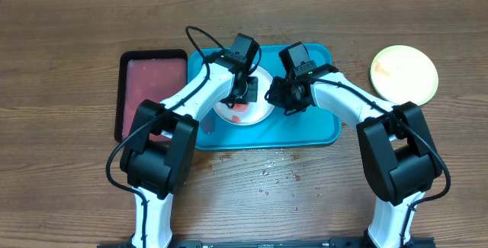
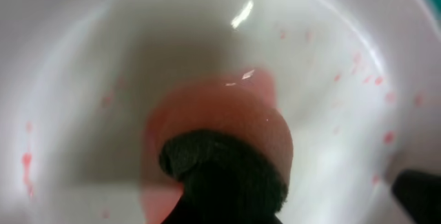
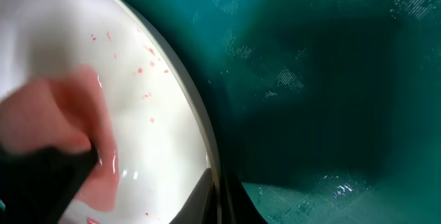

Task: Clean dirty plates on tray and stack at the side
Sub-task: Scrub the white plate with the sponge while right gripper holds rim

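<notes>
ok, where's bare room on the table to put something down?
Free: the table left of the black tray; the strip beyond both trays; a narrow gap between the turquoise tray and the pale yellow plate. Crowded: left end effector and right end effector at the white plate, mid-tray. Front table is splashed.

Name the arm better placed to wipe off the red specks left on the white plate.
Left. The left gripper presses a pink pad onto the white plate inside the tray. The right gripper is pinching the plate's rim, seemingly steadying it.
</notes>
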`<state>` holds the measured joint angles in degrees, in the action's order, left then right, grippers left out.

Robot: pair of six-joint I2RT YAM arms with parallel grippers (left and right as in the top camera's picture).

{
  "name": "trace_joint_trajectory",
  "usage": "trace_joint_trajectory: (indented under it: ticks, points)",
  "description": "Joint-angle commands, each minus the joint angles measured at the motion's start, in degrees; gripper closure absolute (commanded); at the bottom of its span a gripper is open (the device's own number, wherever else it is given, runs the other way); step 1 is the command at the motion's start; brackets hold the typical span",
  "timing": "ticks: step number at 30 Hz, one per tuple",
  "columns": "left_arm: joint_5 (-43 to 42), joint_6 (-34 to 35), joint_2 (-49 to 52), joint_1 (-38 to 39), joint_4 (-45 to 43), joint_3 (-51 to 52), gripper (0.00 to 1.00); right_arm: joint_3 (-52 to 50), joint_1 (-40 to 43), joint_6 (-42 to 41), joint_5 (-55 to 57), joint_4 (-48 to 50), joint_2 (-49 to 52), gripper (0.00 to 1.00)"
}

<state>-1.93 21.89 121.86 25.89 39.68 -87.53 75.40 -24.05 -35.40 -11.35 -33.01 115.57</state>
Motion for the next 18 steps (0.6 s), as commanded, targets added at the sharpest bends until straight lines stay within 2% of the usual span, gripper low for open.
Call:
trace_joint_trajectory:
  ticks: [1,8,13,18]
  points:
    - [-0.7,-0.42,1.6,-0.04,-2.47,0.33,0.96,-0.11,0.0,-0.17,-0.11,0.15,-0.13,0.96]
    - [-0.63,-0.5,2.93,-0.04,-3.76,0.33,0.96,-0.11,0.0,0.09,-0.11,-0.02,-0.13,0.96]
    - [0.66,-3.21,4.72,-0.15,0.85,0.31,0.96,-0.11,0.0,1.14,-0.11,-0.46,-0.13,0.96]
    - [2.97,-8.72,4.72,-0.85,8.57,-1.27,0.96,-0.11,0.0,1.31,-0.11,-0.48,-0.13,0.96]
